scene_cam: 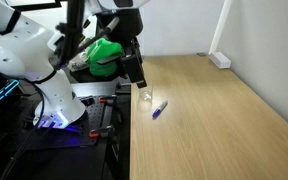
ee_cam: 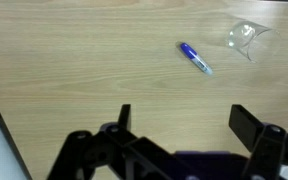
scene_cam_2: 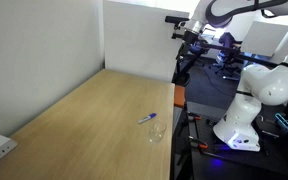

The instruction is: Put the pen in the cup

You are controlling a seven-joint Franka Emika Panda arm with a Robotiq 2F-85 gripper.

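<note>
Nothing of the task is done yet, as far as we can see. The short blue-purple pen (ee_cam: 195, 58) with the lighter end lies flat on the pale wooden counter (ee_cam: 64, 60), close to the counter edge that runs along the robot's base and away from the corners. The tiny transparent glass-like cup (ee_cam: 244, 36) stands near it, a little closer to that same edge in both exterior views. We judge the two are not touching, and the cup looks empty.

The black claw (ee_cam: 184, 125) hangs above the counter, well apart from both things. In the wrist view its two fingers stand wide apart with only bare wood between them, so it holds nothing.

By our reading, every step is left: lower the claw over the pen, close on it, lift, carry it the short way to the cup and release. The cup is shorter than the pen, so we expect the drop may tip it.
</note>
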